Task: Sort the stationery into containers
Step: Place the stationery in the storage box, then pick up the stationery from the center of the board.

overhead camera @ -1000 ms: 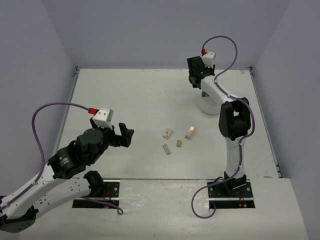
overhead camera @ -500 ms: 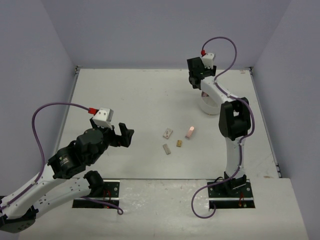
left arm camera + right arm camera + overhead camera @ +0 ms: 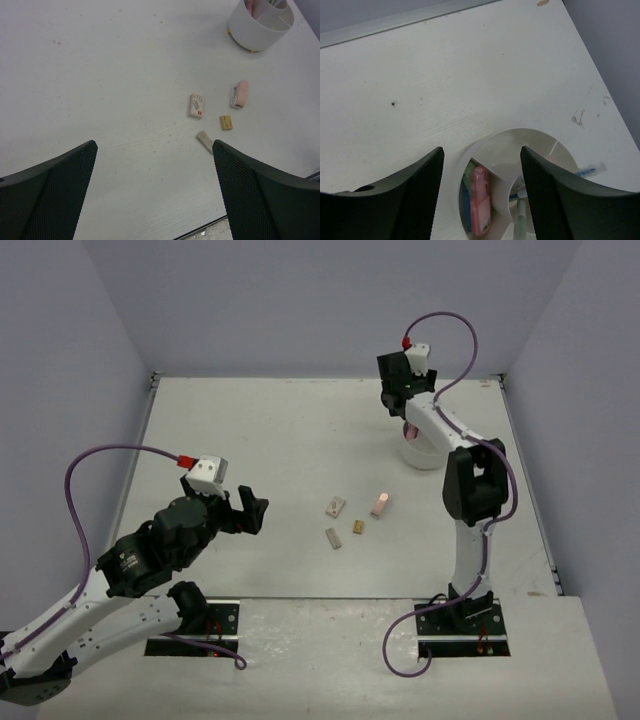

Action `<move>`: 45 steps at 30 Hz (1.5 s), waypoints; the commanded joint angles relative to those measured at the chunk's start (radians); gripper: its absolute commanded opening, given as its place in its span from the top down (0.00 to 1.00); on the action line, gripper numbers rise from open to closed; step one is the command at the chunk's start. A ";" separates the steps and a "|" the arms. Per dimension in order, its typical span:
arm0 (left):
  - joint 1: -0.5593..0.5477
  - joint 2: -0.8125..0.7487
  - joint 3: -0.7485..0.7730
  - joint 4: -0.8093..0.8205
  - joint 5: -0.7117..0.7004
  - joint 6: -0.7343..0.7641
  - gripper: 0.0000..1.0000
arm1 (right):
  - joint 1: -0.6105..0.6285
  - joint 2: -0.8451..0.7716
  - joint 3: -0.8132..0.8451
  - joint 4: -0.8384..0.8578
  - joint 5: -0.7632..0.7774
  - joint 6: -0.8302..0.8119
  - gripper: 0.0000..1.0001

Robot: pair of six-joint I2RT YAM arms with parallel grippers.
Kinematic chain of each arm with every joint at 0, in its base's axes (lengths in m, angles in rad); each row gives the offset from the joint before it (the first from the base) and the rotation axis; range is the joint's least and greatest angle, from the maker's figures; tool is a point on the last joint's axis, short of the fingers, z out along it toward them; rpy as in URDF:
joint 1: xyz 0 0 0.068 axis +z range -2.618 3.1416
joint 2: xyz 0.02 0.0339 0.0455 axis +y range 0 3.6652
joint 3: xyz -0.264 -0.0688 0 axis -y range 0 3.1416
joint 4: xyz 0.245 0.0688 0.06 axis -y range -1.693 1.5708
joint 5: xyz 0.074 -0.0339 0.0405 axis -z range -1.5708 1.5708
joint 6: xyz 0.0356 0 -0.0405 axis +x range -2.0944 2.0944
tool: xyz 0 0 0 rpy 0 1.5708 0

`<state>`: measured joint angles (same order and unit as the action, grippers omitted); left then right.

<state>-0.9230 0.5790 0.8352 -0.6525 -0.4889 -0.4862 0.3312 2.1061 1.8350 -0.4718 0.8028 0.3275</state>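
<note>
The white round container [image 3: 428,456] stands at the back right, and my right gripper [image 3: 402,412] hangs open just above its rim. In the right wrist view that gripper [image 3: 481,148] has nothing between its jaws. Below it a pink block [image 3: 481,200] lies in a wedge compartment beside a blue block [image 3: 466,207] and a green one [image 3: 469,176]. Pens [image 3: 520,217] stand in the centre cup. On the table lie a white eraser [image 3: 335,506], a pink stapler [image 3: 380,503], a tan eraser [image 3: 358,527] and a grey eraser [image 3: 333,538]. My left gripper [image 3: 247,512] is open, left of them.
The left wrist view shows the container [image 3: 257,30] far off at top right, with the erasers [image 3: 197,105] between it and the open left gripper [image 3: 155,195]. The table's near edge [image 3: 210,227] runs just below those fingers. Grey walls close in the table.
My right gripper has opened wider over the container and shifted slightly to the right. The left arm has not moved.
</note>
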 commanded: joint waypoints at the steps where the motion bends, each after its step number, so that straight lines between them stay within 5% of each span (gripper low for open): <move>1: 0.004 0.009 -0.010 0.035 -0.001 0.023 0.00 | 0.034 -0.184 0.013 0.017 -0.160 -0.068 0.28; 3: 0.004 0.013 -0.009 0.034 -0.003 0.022 0.00 | 0.064 -0.229 0.024 -0.002 -0.207 -0.103 0.19; 10: 0.004 0.010 -0.007 0.026 -0.019 0.013 0.00 | 0.212 -0.385 -0.049 -0.194 -0.402 -0.140 0.18; 15: 0.004 0.003 -0.007 0.021 -0.037 0.004 0.00 | 0.354 -0.561 -0.337 -0.283 -0.503 0.026 0.23; 22: 0.006 0.028 0.000 0.007 -0.060 -0.008 0.00 | 0.418 -0.742 -0.716 -0.191 -0.604 0.248 0.32; 33: 0.006 0.064 0.006 -0.006 -0.071 -0.024 0.00 | 0.453 -0.813 -0.977 0.015 -0.518 0.536 0.45; 45: 0.006 0.074 0.001 0.000 -0.049 -0.018 0.00 | 0.523 -0.597 -0.894 -0.056 -0.386 0.683 0.51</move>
<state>-0.9230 0.6780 0.8352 -0.6718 -0.5323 -0.4974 0.8481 1.4305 0.8847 -0.5260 0.3501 0.9286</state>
